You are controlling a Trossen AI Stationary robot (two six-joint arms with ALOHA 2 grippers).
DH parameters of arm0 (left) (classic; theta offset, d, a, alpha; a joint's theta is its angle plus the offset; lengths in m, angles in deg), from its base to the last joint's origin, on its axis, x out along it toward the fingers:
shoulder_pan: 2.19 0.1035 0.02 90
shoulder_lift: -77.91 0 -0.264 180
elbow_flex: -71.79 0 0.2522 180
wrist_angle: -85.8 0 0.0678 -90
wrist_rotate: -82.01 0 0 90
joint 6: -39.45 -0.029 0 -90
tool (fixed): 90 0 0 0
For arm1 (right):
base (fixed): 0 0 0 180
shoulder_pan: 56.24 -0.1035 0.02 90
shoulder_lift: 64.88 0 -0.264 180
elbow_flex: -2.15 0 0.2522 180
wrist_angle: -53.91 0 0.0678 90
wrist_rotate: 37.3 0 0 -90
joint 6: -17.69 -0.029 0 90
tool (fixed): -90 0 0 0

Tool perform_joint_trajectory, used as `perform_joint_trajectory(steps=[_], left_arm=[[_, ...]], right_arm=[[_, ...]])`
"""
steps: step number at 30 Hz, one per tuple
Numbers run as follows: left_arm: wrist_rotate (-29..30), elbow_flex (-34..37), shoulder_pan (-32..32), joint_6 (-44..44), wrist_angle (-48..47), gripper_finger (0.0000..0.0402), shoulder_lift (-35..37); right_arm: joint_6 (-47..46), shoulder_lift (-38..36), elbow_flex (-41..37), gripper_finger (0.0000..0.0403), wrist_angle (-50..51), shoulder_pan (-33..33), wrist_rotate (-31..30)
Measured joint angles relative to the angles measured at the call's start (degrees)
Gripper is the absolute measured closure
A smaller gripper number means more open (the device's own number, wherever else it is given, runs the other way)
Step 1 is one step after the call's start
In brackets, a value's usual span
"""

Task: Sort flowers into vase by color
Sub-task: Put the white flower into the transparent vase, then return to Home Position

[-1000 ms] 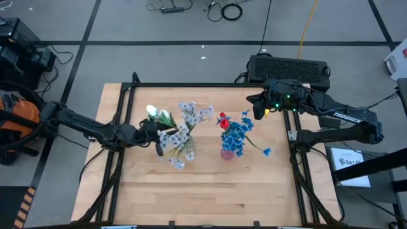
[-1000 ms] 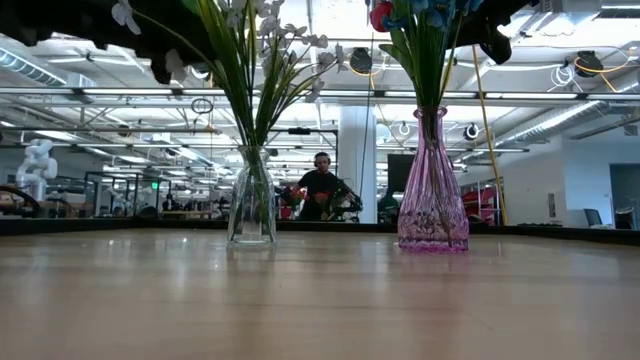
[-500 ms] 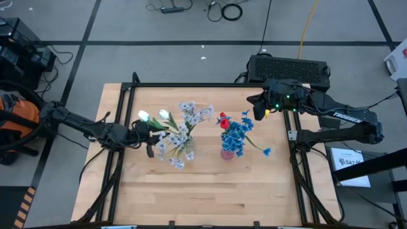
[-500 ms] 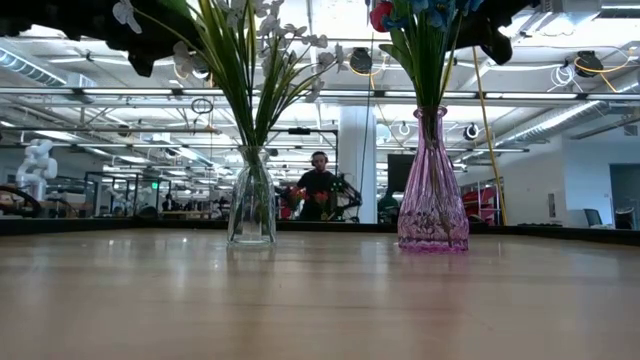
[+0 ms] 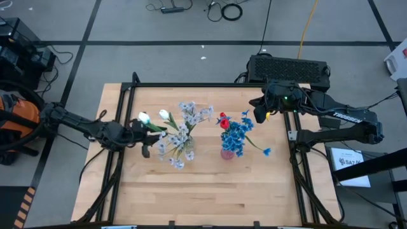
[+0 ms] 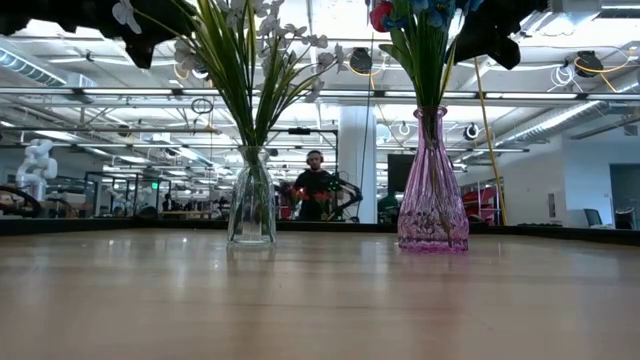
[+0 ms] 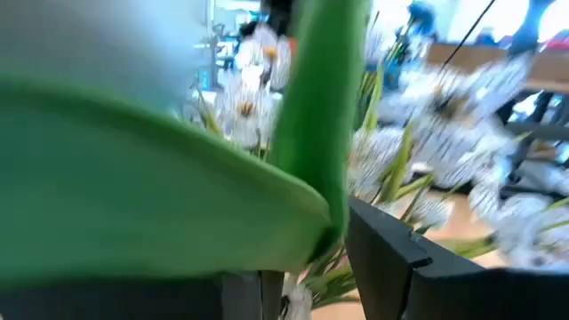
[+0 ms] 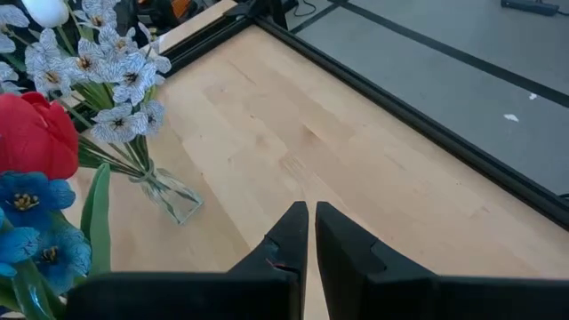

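On a wooden surface [image 5: 210, 184], the left gripper [image 5: 141, 126] is part open by the green stem of white tulip buds [image 5: 152, 116] beside the clear vase [image 6: 251, 200] of lavender-white flowers [image 5: 184, 130], while the right gripper [image 5: 259, 108], pressed together, hovers near the pink vase [image 6: 432, 185] holding blue clusters [image 5: 237, 135] and a red tulip [image 5: 223, 121].

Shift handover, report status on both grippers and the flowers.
Left gripper part open by white tulip stems, beside clear vase. Right gripper shut, empty, near table's far right. Pink vase holds blue and red. Nothing blocking.
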Motion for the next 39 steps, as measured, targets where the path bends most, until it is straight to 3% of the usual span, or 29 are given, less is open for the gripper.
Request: perform_joint_trajectory(steps=[8,15,21,32,39], left_arm=[[-0.5,0.0,0.0,0.3,-4.5,0.0285,6.0],[-1.4,0.0,0.0,7.9,-12.9,0.0285,7.3],[-3.6,0.0,0.0,7.3,-13.8,0.0285,7.3],[-3.1,0.0,0.0,6.8,-23.8,0.0285,7.3],[-2.1,0.0,0.0,-1.3,-26.5,0.0285,8.5]], right_arm=[[0.0,0.0,0.0,0.0385,0.0,0.0,0.0],[0.0,0.0,0.0,0.0385,0.0,0.0,0.0],[0.0,0.0,0.0,0.0385,0.0,0.0,0.0],[0.0,0.0,0.0,0.0385,0.0,0.0,0.0],[2.0,0.0,0.0,0.0385,6.0,0.0,-0.1]])
